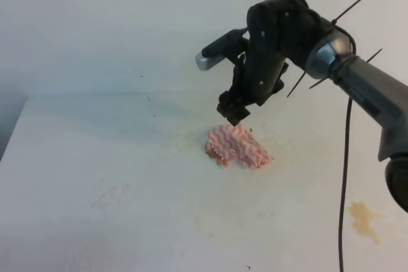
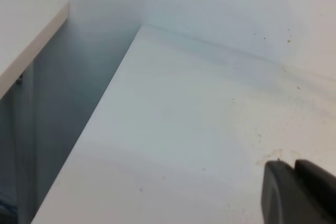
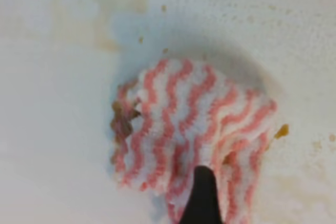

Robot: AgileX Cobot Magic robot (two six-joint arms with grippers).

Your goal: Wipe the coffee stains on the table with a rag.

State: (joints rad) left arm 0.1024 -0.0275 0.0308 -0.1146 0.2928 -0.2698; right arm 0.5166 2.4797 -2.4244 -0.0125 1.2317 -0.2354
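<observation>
The right gripper [image 1: 234, 117] hangs just above the rag [image 1: 237, 146], at its far edge, and is not holding it. In the right wrist view only one dark fingertip [image 3: 200, 195] shows at the bottom edge, over the cloth, so how wide the jaws stand cannot be told from the pictures. The rag lies bunched in a loose heap on the table [image 1: 95, 157], directly below and slightly in front of the gripper. Its crumpled shape suggests it sits where it fell, and brown soaked spots on its left edge in the wrist view suggest it has taken up coffee.

Around it, faint yellowish smears [image 3: 113, 11] spread beyond the gripper, likely thinned residue. A tan stain [image 1: 364, 219] remains well apart from the gripper, to its right and toward the near table edge, untouched by the cloth. The heap probably covers too little surface to wipe well, so a fresh grip nearer its middle seems needed before going for that stain.

The left gripper [image 2: 299, 192] shows only as a dark corner in its own view; its state cannot be told. It rests far from the rag.
</observation>
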